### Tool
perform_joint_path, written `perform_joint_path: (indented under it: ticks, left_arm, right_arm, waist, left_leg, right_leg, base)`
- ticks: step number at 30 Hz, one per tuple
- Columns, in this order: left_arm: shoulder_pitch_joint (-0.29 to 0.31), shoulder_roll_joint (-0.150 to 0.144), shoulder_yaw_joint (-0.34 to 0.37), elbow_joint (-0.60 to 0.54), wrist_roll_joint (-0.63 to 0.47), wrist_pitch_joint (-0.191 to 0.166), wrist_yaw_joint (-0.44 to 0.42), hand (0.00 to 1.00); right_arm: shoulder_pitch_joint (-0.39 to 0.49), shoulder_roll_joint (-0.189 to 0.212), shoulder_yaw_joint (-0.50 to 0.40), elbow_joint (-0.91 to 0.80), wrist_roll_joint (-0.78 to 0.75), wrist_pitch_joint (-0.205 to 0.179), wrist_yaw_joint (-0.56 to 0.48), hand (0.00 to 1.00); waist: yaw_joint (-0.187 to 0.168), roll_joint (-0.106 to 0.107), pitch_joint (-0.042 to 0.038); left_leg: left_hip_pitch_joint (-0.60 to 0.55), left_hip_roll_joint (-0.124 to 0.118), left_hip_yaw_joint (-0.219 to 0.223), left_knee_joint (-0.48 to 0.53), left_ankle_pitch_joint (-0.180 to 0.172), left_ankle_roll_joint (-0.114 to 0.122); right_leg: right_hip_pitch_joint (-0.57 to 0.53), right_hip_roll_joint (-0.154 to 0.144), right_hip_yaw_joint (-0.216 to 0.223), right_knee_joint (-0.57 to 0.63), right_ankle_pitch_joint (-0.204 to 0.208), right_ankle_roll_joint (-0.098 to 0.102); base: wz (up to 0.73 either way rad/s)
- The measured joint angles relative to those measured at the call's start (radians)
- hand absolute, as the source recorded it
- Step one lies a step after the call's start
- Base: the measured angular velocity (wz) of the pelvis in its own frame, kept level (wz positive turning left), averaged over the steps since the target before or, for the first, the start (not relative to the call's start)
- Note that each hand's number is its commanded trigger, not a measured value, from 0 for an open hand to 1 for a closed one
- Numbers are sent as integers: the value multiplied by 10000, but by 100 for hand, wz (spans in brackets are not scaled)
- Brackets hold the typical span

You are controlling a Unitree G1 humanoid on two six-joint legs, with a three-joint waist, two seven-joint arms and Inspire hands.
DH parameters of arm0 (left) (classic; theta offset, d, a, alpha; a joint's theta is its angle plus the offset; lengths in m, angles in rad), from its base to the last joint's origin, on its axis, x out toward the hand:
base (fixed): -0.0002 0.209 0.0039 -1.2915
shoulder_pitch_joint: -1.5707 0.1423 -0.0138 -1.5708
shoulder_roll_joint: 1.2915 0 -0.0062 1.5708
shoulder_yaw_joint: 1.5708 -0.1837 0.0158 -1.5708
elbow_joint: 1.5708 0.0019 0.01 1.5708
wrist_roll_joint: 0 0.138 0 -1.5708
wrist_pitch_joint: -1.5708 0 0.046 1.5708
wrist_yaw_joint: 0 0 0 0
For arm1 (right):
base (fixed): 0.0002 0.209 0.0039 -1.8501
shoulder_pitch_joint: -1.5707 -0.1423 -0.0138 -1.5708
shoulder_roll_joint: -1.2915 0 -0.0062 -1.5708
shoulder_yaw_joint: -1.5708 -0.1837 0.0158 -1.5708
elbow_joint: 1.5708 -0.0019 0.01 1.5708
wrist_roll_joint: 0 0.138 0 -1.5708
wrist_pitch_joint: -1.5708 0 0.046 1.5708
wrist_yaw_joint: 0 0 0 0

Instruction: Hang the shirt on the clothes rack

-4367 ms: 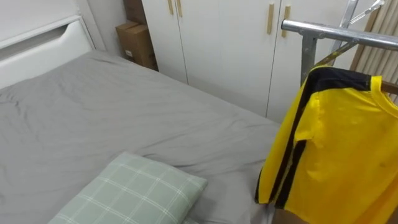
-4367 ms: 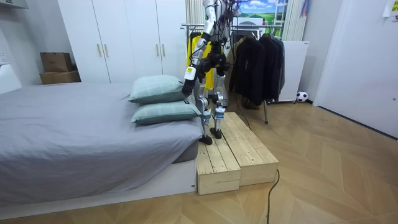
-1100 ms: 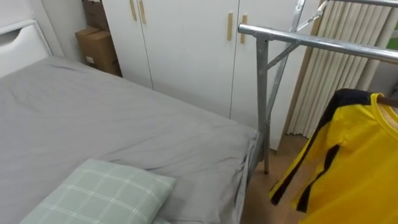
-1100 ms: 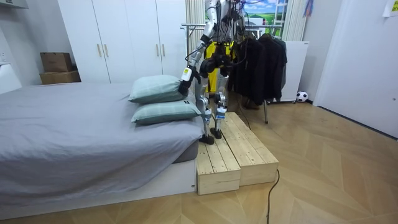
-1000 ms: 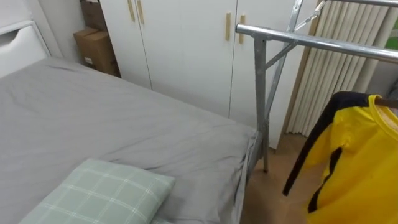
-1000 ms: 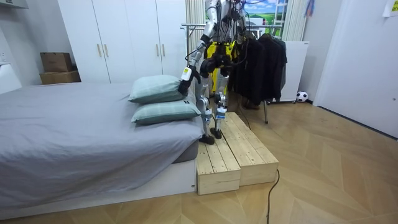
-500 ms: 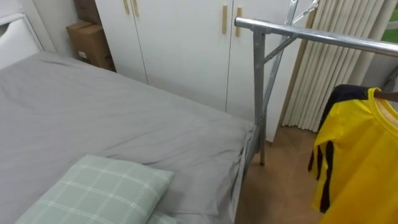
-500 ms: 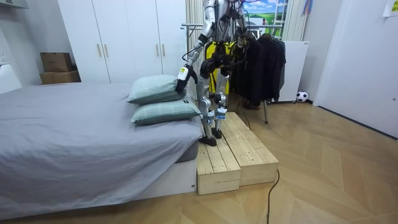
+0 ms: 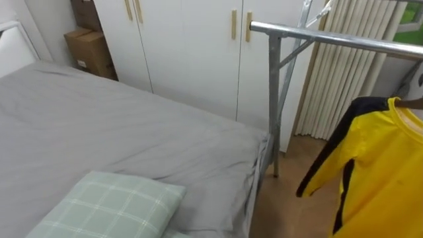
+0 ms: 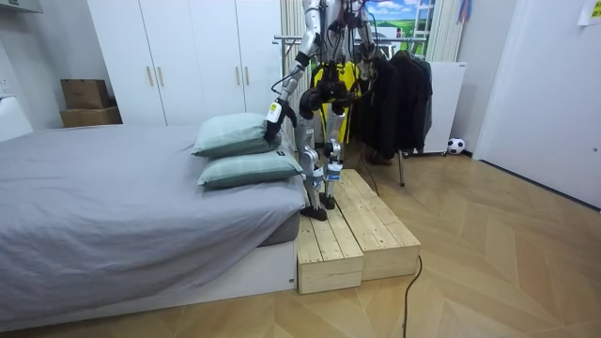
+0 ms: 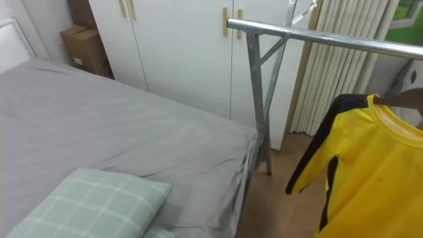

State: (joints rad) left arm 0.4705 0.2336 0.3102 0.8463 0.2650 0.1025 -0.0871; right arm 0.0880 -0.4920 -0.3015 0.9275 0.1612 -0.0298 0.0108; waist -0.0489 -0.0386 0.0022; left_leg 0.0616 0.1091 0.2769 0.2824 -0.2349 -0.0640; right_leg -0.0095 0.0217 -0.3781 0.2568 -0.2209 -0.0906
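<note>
Robot stands upright in the room view. Left arm is held out from the body, bent at the elbow, left hand (image 10: pixel 273 114) down at about hip level. Right arm is bent, forearm raised before the chest.

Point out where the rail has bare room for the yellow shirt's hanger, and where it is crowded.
The rail is bare from its upright post across to above the yellow shirt, which sits below it. In the room view its far end is crowded with dark coats. The grey sheet between pillow and wardrobe is bare too.
</note>
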Motion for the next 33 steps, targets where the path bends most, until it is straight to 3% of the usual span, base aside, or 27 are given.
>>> perform_joint_path:
  ticks: [6,13,18,21,23,25,28,33]
  left_arm:
    - [-92,-15,-105,286,5,-5,7,0]
    - [-535,-32,-313,1026,-452,-9,-317,0]
    - [-970,-32,-594,1847,-1112,-21,-376,0]
    - [-1088,-105,-617,1924,-1193,-20,-381,0]
    - [-1168,-139,-617,2015,-1180,-40,-388,0]
    - [-1522,-239,-619,2794,-1178,-291,-388,0]
    - [-1627,-409,-831,3138,-1177,-380,-387,0]
    - [-1866,-444,-1112,3360,-1490,-381,-376,0]
  right_arm:
    - [435,780,-180,101,738,-116,287,0]
    - [730,1582,-140,658,1266,-119,1176,0]
    - [393,1855,247,1899,1583,-109,1582,0]
    - [384,1996,540,2180,1729,106,1806,0]
    - [378,2132,733,2336,1731,106,1884,0]
    - [375,2361,853,2741,1742,115,1893,0]
    - [543,2586,1124,2795,1921,281,1906,0]
    - [412,2908,1454,2893,1904,305,2043,0]
  waist:
    - [-314,152,11]
    - [-271,386,-18]
    - [-264,435,-17]
    - [-211,434,-12]
    - [-123,446,-12]
    - [93,501,7]
    - [218,626,12]
    - [199,647,33]
  left_leg:
    - [-223,7,-25,61,-88,114]
    - [-397,-28,4,72,-107,159]
    - [-319,-83,82,77,-138,221]
    - [-328,-175,81,95,-151,290]
    - [-318,-184,108,107,-155,334]
    - [-315,-180,164,156,-199,435]
    - [-260,-204,190,262,-329,612]
    - [-148,-357,-59,248,-384,719]
  right_leg:
    - [-95,-10,-21,-18,49,80]
    - [-260,-22,121,-9,165,240]
    - [-292,-73,192,49,189,241]
    - [-374,-185,188,172,188,246]
    - [-395,-205,213,181,238,342]
    - [-326,-210,250,139,313,483]
    - [-144,-292,219,172,318,492]
    - [94,-424,59,137,338,543]
  base:
    - [0]
    - [-5]
    - [-5]
    - [0]
    - [-4]
    - [-6]
    - [4]
    - [15]
